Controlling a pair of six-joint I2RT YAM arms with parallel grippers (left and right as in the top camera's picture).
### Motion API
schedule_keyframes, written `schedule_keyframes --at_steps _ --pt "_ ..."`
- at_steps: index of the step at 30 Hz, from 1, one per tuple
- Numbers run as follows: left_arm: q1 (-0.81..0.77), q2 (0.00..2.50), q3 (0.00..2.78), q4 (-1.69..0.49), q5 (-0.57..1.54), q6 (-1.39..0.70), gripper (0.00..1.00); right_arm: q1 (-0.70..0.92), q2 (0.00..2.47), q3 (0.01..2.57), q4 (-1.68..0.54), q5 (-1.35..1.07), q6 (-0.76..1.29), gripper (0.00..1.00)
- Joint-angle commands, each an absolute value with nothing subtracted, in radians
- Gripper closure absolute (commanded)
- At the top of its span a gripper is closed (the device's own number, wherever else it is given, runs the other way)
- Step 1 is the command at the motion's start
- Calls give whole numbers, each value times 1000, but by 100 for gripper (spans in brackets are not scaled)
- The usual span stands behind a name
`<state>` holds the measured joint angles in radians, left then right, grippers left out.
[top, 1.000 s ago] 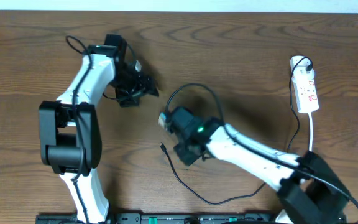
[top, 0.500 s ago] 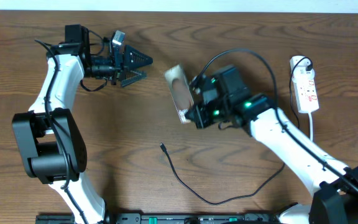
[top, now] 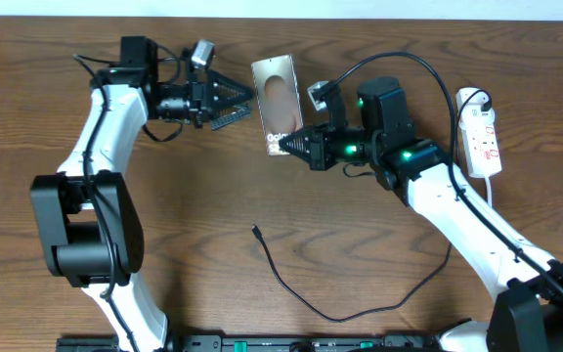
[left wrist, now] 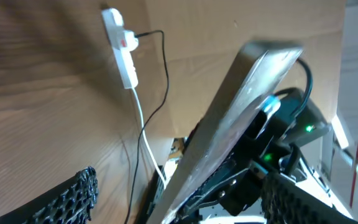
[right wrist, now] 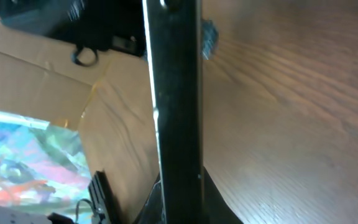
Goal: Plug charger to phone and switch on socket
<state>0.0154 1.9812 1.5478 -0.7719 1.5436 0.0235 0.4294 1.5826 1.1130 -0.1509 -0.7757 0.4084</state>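
The bronze-grey phone (top: 276, 104) with white lettering is held up off the table, back face up, by my right gripper (top: 293, 144), which is shut on its near end. In the right wrist view the phone (right wrist: 174, 106) stands edge-on between the fingers. In the left wrist view the phone (left wrist: 241, 118) tilts across the frame. My left gripper (top: 238, 106) is open and empty, its tips just left of the phone. The charger cable (top: 306, 298) lies on the table, its connector tip (top: 256, 232) apart from the phone. The white socket strip (top: 480, 137) lies at the right; it shows in the left wrist view too (left wrist: 120, 46).
The strip's white cord (top: 491, 210) runs down the right side, with a black plug (top: 476, 99) at the strip's far end. The wooden table (top: 164, 215) fills the view. A dark rail (top: 262, 343) lies along the front edge.
My right gripper has lifted the phone from the table's middle and carried it up and back. My left gripper has moved up and back.
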Motion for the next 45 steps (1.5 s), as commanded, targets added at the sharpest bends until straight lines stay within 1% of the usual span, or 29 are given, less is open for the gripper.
schedule_keyframes --at_steps 1,6,9,12,17,22,24,27,30,31,33,35,36,37,38,40,41,43,44,45 --pt "-23 1960 1556 -741 1573 47 16 426 1596 1141 -123 -831 460 99" --pt "-53 1952 1556 -659 1573 3 23 427 1599 1141 -123 -830 472 99" --pt "-69 1939 1556 -584 1573 -52 26 427 1599 1141 -123 -830 476 99" --pt "-86 1916 1556 -501 1573 -131 31 427 1599 1141 -115 -830 479 99" --pt "-121 1873 1556 -425 1573 -205 36 427 1599 1141 -79 -830 560 99" --pt "-155 1831 1556 -401 1573 -223 38 427 1599 1141 -29 -831 666 99" --pt "-163 1819 1556 -400 1572 -224 41 427 1599 1141 -6 -833 685 99" --pt "-177 1802 1556 -394 1573 -224 43 427 1599 1141 52 -862 692 99" --pt "-182 1785 1556 -355 1573 -270 47 427 1599 1141 67 -883 714 99" --pt "-182 1782 1556 -340 1572 -283 50 427 1599 1141 65 -883 714 99" --pt "-182 1776 1556 -302 1573 -313 58 427 1599 1141 58 -887 714 99" --pt "-182 1774 1556 -267 1572 -340 72 427 1599 1141 58 -894 714 99" --pt "-182 1774 1556 -260 1572 -346 75 427 1599 1141 57 -894 714 99" --pt "-182 1774 1556 -251 1572 -354 81 427 1599 1141 57 -896 714 99" --pt "-182 1774 1556 -251 1571 -354 81 427 1599 1141 57 -897 714 99" --pt "-182 1775 1556 -245 1568 -353 92 427 1599 1141 57 -897 714 99" --pt "-182 1775 1556 -245 1558 -353 92 426 1599 1141 57 -897 713 98" --pt "-182 1775 1556 -245 1528 -352 93 423 1599 1141 57 -897 702 92" --pt "-182 1776 1555 -245 1486 -348 92 412 1599 1141 56 -902 666 79" --pt "-182 1777 1555 -247 1468 -340 93 404 1599 1141 49 -912 650 74"
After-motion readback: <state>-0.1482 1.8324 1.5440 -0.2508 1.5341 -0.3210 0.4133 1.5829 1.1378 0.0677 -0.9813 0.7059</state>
